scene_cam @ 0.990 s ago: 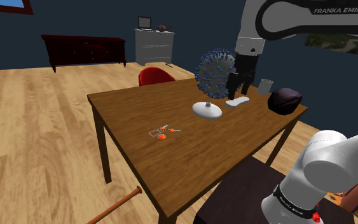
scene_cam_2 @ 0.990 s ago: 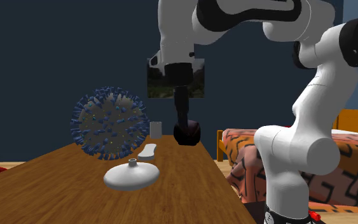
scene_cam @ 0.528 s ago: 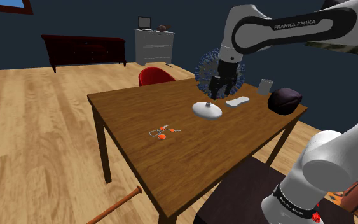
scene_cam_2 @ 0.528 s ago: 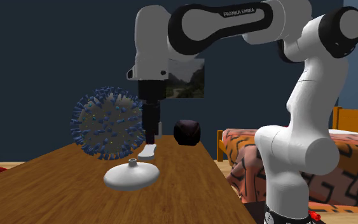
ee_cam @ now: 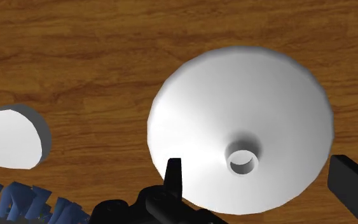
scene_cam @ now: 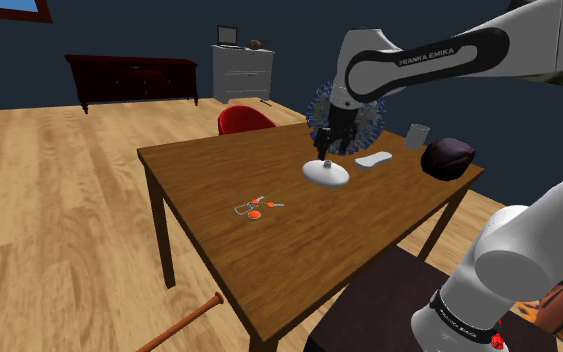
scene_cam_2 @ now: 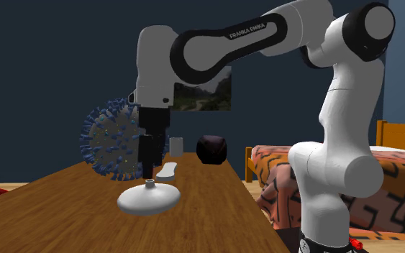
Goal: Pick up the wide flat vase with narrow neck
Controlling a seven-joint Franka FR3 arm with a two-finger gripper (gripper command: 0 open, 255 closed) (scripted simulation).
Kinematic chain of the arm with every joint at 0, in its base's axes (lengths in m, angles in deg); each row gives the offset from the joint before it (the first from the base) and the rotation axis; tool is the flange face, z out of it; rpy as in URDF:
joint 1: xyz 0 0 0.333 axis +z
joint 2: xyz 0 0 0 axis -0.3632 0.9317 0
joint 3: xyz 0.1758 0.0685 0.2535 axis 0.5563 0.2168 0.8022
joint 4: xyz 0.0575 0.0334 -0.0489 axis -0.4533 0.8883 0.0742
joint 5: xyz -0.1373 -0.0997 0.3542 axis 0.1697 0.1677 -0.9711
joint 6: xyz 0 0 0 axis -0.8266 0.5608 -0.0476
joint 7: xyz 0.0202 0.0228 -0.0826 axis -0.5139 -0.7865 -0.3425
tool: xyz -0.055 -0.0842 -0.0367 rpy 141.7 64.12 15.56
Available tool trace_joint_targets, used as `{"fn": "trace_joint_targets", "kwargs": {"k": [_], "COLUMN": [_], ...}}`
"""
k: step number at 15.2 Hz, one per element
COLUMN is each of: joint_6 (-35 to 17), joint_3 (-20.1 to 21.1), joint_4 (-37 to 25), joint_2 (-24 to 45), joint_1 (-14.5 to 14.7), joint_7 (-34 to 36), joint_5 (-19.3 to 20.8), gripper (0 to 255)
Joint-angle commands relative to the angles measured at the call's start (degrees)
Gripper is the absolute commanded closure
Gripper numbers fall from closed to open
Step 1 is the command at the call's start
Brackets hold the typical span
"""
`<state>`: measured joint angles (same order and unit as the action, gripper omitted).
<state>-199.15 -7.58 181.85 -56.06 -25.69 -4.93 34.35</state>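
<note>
Pincer state: my pincer (ee_cam: 263, 184) is open, its two black fingers (ee_cam: 173, 175) wide apart and holding nothing.

Task's thing: the vase (ee_cam: 234, 114), a pale, wide, flat body with a short narrow neck (ee_cam: 242, 160), stands upright on the wooden counter (scene_cam: 219, 240), toward the counter's far side in the shoulder view.

Way it lies from me: straight below. In the second exterior view my pincer (scene_cam_2: 148, 169) hangs just above the neck, apart from it. In the wrist view the neck's mouth sits between my fingers, nearer the one on the side of the white flat piece (ee_cam: 9, 137).

Long axis: the neck points up at me. The body looks round from above, so I judge no side approach is better than another, and the neck is the part I can close on.

What the move turns on: a plain descent, I judge, perhaps with a slight shift to centre the neck.

Nearer arm: I am the only arm.

Neighbours: a blue spiky ball (scene_cam_2: 111, 140) stands just behind the vase, near my line down.

Writing: "FRANKA EMIKA" (scene_cam: 437, 48) on my forearm. I can read nothing on the vase or the counter.
</note>
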Motion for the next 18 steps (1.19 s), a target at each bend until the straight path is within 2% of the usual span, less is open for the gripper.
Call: {"fn": "trace_joint_targets", "kwargs": {"k": [1, 5, 6, 15, 18], "joint_6": [-1.7, -3.7, -3.6, -3.7, -1.3], "joint_3": [0.0, -0.1, -0.1, -0.1, 0.0], "joint_4": [1.2, 2.7, 2.6, 2.7, 1.0], "joint_2": [0.4, 1.0, 1.0, 1.0, 0.3], "joint_1": [0.0, -0.1, -0.1, -0.1, 0.0], "joint_7": [0.1, 0.2, 0.2, 0.2, 0.1], "joint_5": [0.1, 0.2, 0.2, 0.2, 0.1], "gripper": [0, 0, 255, 255, 255]}}
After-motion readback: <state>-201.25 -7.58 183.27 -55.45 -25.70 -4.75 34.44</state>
